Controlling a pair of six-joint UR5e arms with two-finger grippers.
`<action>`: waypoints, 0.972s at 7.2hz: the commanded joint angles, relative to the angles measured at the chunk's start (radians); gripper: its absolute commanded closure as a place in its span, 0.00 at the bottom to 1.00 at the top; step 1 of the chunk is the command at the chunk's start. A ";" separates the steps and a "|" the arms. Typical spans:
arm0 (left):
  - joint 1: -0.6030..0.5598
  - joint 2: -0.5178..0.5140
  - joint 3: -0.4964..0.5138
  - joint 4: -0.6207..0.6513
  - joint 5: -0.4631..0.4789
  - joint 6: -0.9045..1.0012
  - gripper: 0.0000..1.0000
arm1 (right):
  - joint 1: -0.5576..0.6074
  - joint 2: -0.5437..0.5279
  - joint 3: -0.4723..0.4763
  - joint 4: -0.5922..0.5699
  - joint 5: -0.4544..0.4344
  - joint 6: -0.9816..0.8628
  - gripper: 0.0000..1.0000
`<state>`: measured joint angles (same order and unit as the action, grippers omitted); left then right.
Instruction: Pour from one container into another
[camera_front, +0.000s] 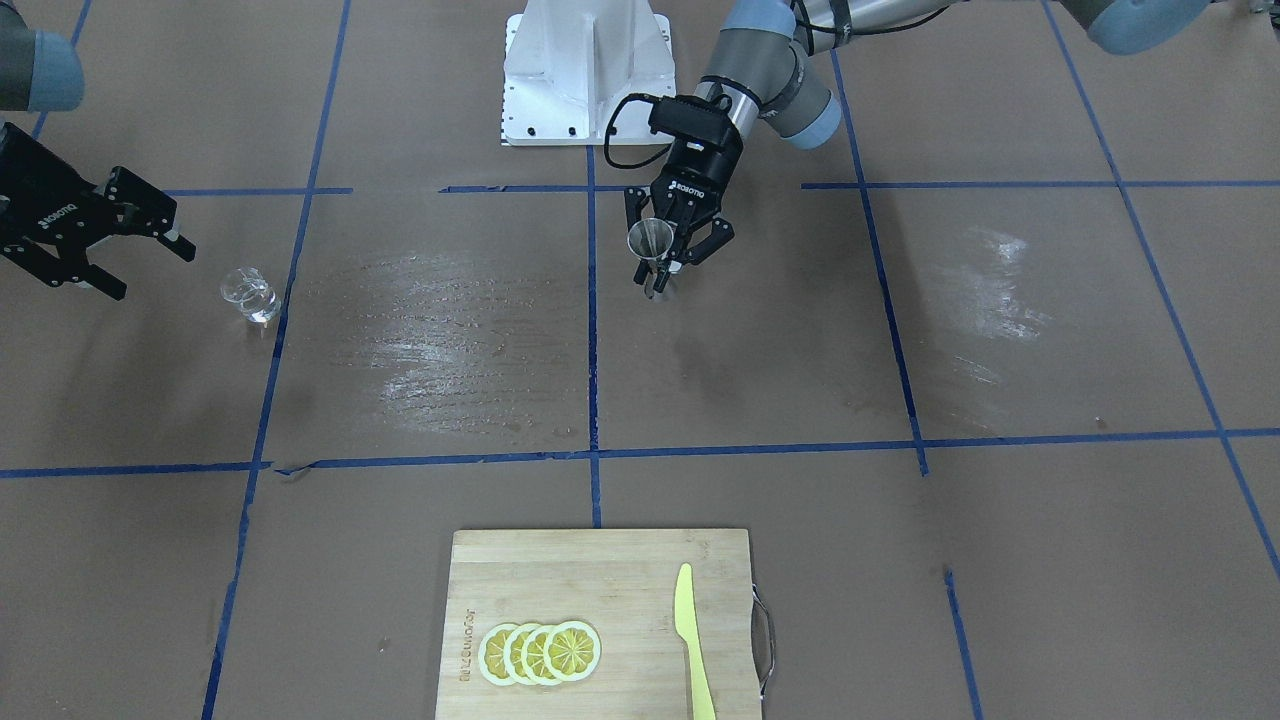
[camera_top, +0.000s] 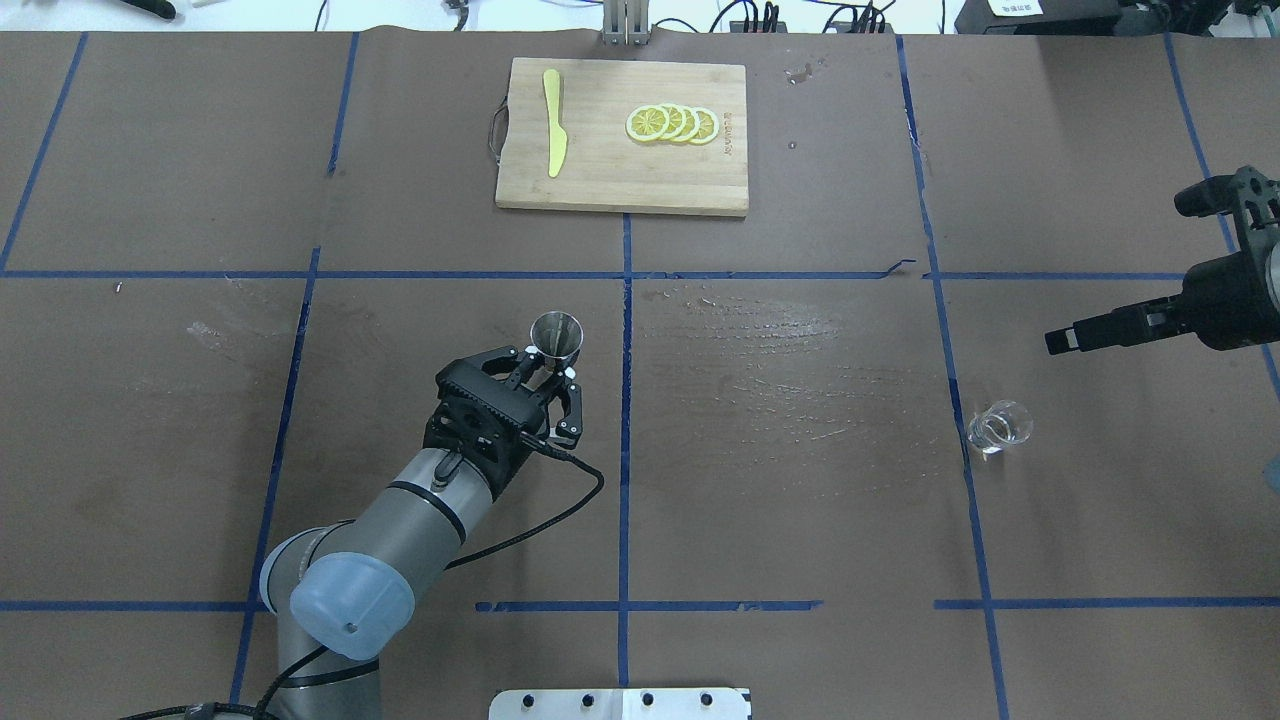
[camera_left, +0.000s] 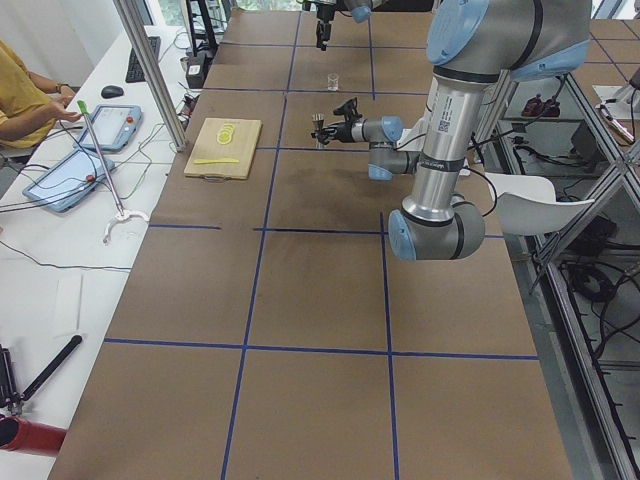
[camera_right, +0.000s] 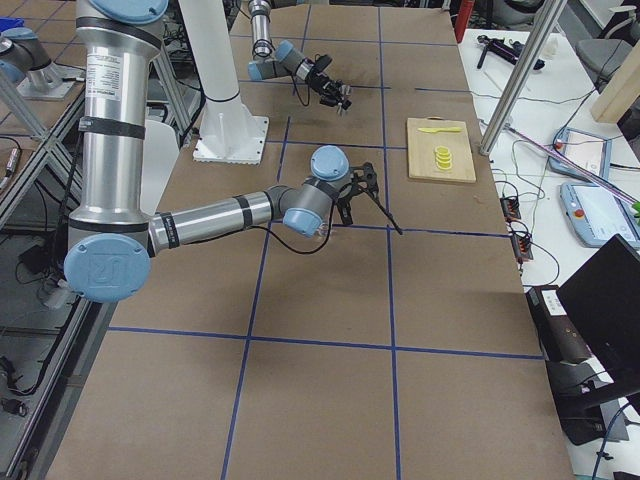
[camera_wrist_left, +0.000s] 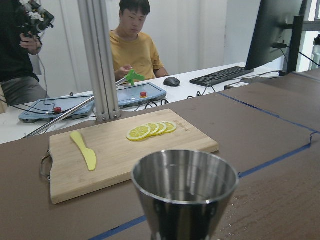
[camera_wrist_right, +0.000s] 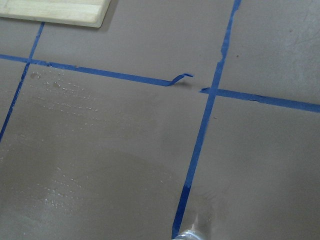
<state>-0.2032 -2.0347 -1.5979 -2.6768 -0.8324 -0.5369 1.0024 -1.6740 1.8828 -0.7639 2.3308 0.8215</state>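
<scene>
The grey metal jigger (camera_top: 556, 335) is held upright left of the table's middle, and my left gripper (camera_top: 545, 375) is shut on its lower half. Its open upper cone (camera_wrist_left: 185, 192) shows at the bottom middle of the left wrist view. Its base is clear of the table. The jigger (camera_front: 650, 240) sits between the fingers of the left gripper (camera_front: 662, 268) in the front-facing view. The clear glass cup (camera_top: 998, 427) stands alone on the table at the right, also visible from the front (camera_front: 250, 296). My right gripper (camera_top: 1140, 265) hovers open beyond it, apart from it, with nothing held. Only the cup's rim (camera_wrist_right: 192, 235) shows at the bottom of the right wrist view.
A wooden cutting board (camera_top: 600, 185) lies at the far edge with a yellow knife (camera_top: 553, 135) and several lemon slices (camera_top: 672, 123) on it. Blue tape lines grid the brown table (camera_top: 800, 500). Wet streaks (camera_top: 790, 350) shine between the jigger and the cup. People sit beyond the far edge.
</scene>
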 joint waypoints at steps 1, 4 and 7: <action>0.002 -0.035 0.055 -0.032 -0.010 0.012 1.00 | -0.034 -0.003 0.021 0.000 -0.004 0.001 0.00; 0.013 -0.036 0.154 -0.253 -0.001 0.011 1.00 | -0.082 -0.004 0.044 0.000 -0.069 0.001 0.00; 0.015 -0.058 0.156 -0.252 0.004 0.008 1.00 | -0.148 -0.044 0.099 0.000 -0.179 0.095 0.00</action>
<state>-0.1896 -2.0860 -1.4451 -2.9264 -0.8302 -0.5288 0.8905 -1.6970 1.9487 -0.7639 2.2130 0.8632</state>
